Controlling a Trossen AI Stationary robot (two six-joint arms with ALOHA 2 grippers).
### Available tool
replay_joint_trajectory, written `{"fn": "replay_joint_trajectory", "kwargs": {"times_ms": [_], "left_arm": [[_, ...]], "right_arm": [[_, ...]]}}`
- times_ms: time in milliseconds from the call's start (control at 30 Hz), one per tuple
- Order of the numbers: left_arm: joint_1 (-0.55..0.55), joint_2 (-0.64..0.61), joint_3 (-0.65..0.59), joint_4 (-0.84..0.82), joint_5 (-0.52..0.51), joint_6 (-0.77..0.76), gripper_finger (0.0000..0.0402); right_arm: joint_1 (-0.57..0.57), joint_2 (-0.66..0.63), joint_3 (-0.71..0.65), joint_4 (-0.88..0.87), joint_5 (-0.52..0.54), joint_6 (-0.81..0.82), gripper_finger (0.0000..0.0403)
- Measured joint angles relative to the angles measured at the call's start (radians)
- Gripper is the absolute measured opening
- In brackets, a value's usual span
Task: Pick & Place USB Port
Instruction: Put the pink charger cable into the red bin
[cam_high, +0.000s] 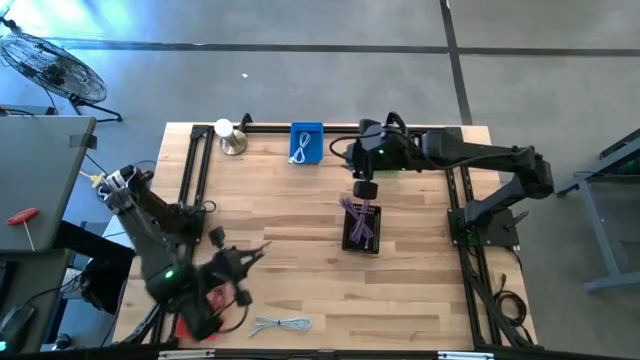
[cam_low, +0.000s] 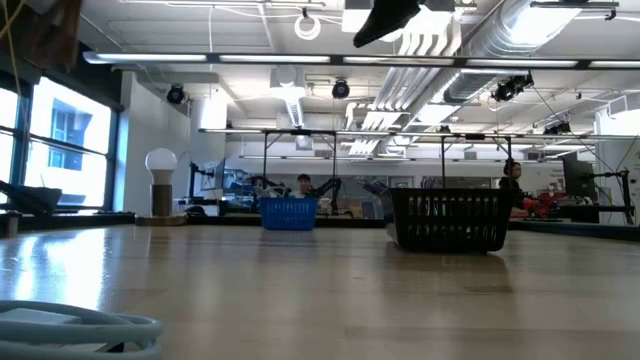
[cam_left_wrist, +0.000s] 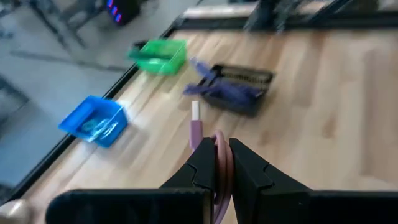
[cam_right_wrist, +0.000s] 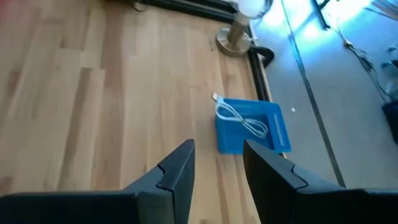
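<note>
Left gripper (cam_left_wrist: 219, 163) sits over the near-left part of the pale wooden slatted desk (cam_high: 300, 280), fingers clamped on a pink USB cable (cam_left_wrist: 196, 127) whose silver plug sticks out ahead of the tips. A loose grey-white coiled cable (cam_high: 281, 325) lies on the desk just beside that arm.

Judgement: I am in the carry phase, so I should keep the clamp firm, lift clear of the desk, and travel slowly so the dangling plug does not swing. Which bin is meant I cannot tell.

Blue plastic bin holding a white cable (cam_high: 306, 143) sits at the far edge. The black mesh basket with purple cables (cam_high: 361, 227) is mid-desk. Right gripper (cam_right_wrist: 216, 163) hangs near the basket, fingers parted and empty.
</note>
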Motion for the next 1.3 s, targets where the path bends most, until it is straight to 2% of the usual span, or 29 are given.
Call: {"fn": "replay_joint_trajectory", "kwargs": {"times_ms": [100,267,400,500,633,767,900,1000,1100,1200,1300], "left_arm": [[0.092,-0.020,0.000,-0.004,0.090,0.070,0.0017],[0.262,-0.038,0.005,-0.004,0.329,0.297,0.0017],[0.391,-0.039,0.036,-0.003,0.647,0.445,0.0017],[0.446,-0.039,0.040,-0.013,0.901,0.422,0.0017],[0.446,-0.034,0.040,-0.097,1.042,0.232,0.0017],[0.409,-0.035,0.040,-0.123,1.037,-0.101,0.0017],[0.330,-0.033,0.040,-0.123,0.916,-0.401,0.0017],[0.264,-0.020,0.040,-0.127,0.840,-0.564,0.0017],[0.199,0.000,0.040,-0.145,0.846,-0.715,0.0017],[0.137,0.025,0.040,-0.160,0.901,-0.856,0.0017],[0.097,0.033,0.040,-0.235,0.935,-0.939,0.0017]], "right_arm": [[0.000,0.012,0.000,0.024,-0.052,-0.004,0.0128],[0.000,0.013,0.000,0.032,-0.084,-0.019,0.0128],[0.000,0.013,0.000,0.031,-0.083,-0.019,0.0128],[0.000,0.012,0.000,0.031,-0.083,-0.019,0.0128],[0.000,0.012,0.000,0.031,-0.083,-0.019,0.0128],[0.000,0.012,0.000,0.031,-0.083,-0.024,0.0128],[0.000,0.012,0.000,0.031,-0.088,-0.026,0.0128],[0.000,0.012,0.000,0.031,-0.119,-0.026,0.0128],[0.000,0.012,0.000,0.031,-0.145,-0.035,0.0128],[0.000,0.012,0.000,0.031,-0.152,-0.053,0.0128],[0.000,0.012,0.000,0.031,-0.153,-0.056,0.0128]]}}
